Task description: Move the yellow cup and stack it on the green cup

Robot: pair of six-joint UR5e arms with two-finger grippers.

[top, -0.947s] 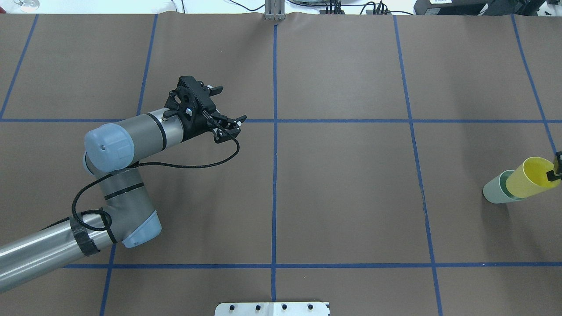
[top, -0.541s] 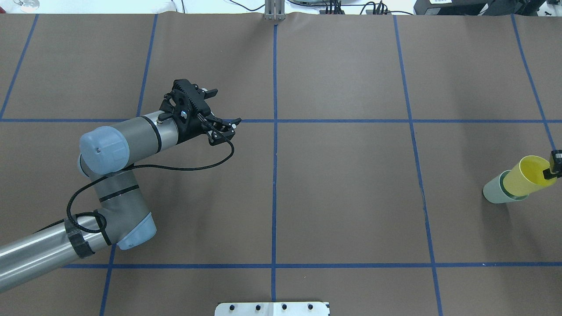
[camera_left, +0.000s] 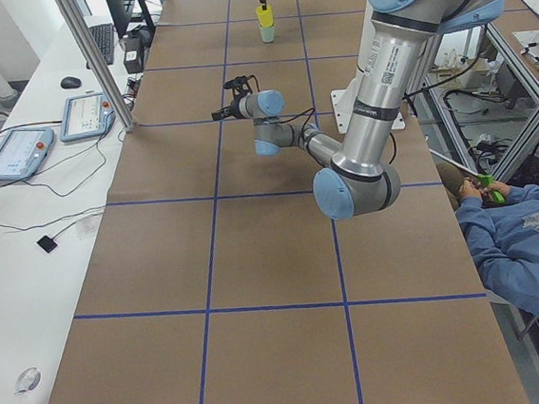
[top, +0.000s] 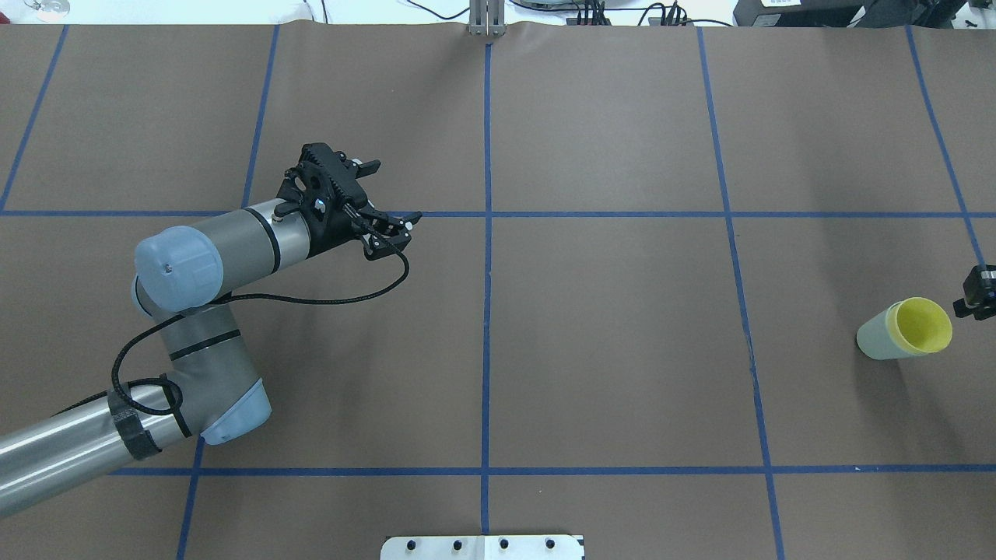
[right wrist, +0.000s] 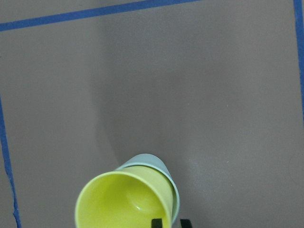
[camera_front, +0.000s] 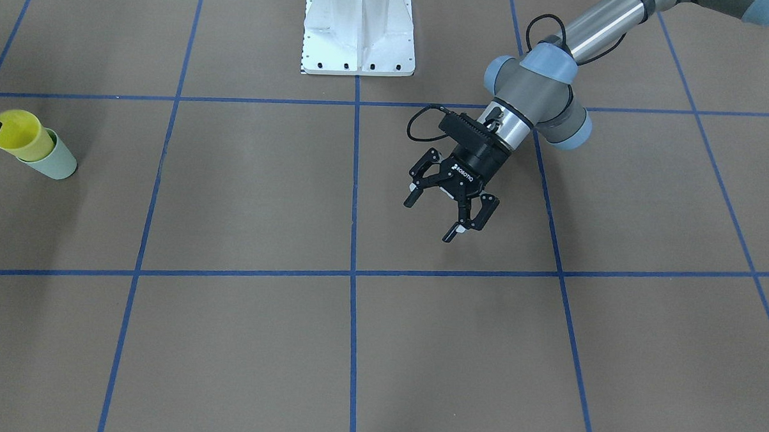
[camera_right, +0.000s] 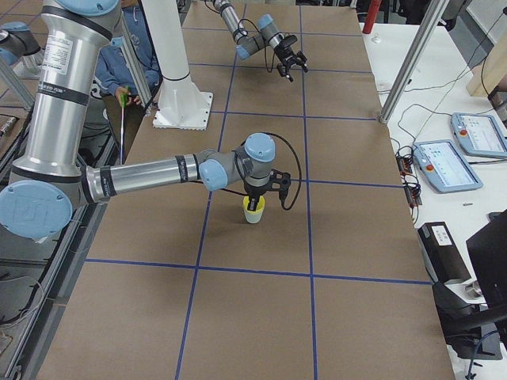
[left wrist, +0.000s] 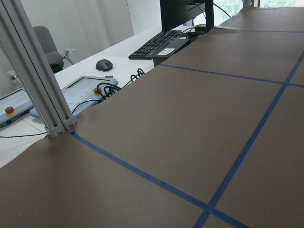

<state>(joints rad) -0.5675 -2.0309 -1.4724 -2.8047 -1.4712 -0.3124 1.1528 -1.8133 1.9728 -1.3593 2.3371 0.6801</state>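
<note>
Yellow cup, likely light, stiff, slick, nests in green cup under right pincer; clenched or released, cannot tell. Pinch rim.

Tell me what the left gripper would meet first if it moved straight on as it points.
Most likely the table itself: the left gripper tilts downward, and its wrist view shows bare brown paper straight ahead, with nothing standing in between. The exact spot is unclear.

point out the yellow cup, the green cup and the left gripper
yellow cup (top: 924,325), overhead view, inside of its open mouth
green cup (top: 873,341), overhead view, bare outer wall
left gripper (camera_front: 428,221), front-facing view, midway between its spread fingertips
</note>
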